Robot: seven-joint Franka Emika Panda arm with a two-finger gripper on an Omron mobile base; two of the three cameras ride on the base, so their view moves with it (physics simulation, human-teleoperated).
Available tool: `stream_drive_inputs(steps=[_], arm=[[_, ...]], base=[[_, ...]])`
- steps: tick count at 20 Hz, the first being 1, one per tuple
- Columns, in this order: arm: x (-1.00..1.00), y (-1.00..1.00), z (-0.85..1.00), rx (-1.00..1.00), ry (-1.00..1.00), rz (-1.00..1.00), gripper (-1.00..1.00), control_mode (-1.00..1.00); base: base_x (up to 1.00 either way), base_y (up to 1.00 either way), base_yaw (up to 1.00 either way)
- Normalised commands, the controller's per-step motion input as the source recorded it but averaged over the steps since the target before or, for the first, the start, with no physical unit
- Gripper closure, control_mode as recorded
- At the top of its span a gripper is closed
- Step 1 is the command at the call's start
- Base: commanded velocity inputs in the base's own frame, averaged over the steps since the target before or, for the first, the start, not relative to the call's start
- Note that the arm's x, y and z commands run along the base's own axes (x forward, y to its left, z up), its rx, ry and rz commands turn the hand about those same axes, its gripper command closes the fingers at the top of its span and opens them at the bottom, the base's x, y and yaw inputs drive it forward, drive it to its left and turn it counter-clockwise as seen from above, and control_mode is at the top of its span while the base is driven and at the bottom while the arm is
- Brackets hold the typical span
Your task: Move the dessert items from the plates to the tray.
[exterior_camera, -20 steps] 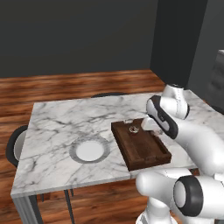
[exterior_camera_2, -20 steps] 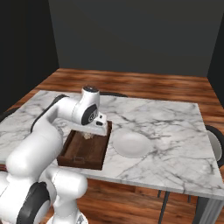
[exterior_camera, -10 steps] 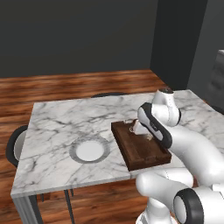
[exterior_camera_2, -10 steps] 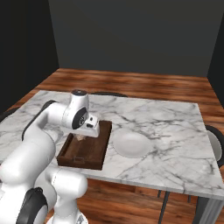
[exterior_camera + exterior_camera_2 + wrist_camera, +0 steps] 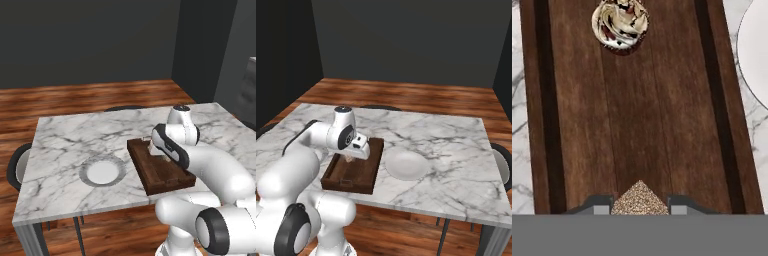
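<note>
My gripper is shut on a small tan speckled dessert piece and hangs low over the dark wooden tray. At the tray's far end in the hand view stands the cupcake with its pale swirled topping. In the base views the hand hovers above the far half of the tray. One bare grey-rimmed plate lies beside the tray, and its edge shows in the hand view.
The marble table ends just in front of the tray and plate. Dark round chairs stand at its sides. My own arm lies across the tray's right side in the left base view.
The hand has swung from the tray's far corner to over the tray and has come a little lower. The jaws stay shut on the tan piece.
</note>
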Motion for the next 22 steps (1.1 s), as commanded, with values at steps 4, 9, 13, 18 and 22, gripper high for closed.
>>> stream_drive_inputs(steps=[4,9,13,18,22], arm=[[0.1,0.0,-0.23,-0.02,0.06,-0.1,1.0,-1.0],[0.0,0.0,-0.34,0.0,0.04,-0.09,1.0,-1.0],[0.0,0.0,-0.32,0.0,0.02,-0.07,1.0,-1.0],[0.0,0.0,-0.39,0.0,0.03,-0.06,1.0,-1.0],[0.0,0.0,-0.26,0.0,0.01,-0.04,1.0,-1.0]], base=[[0.0,0.0,0.0],[0.0,0.0,0.0],[0.0,0.0,0.0],[0.0,0.0,0.0],[0.0,0.0,0.0]])
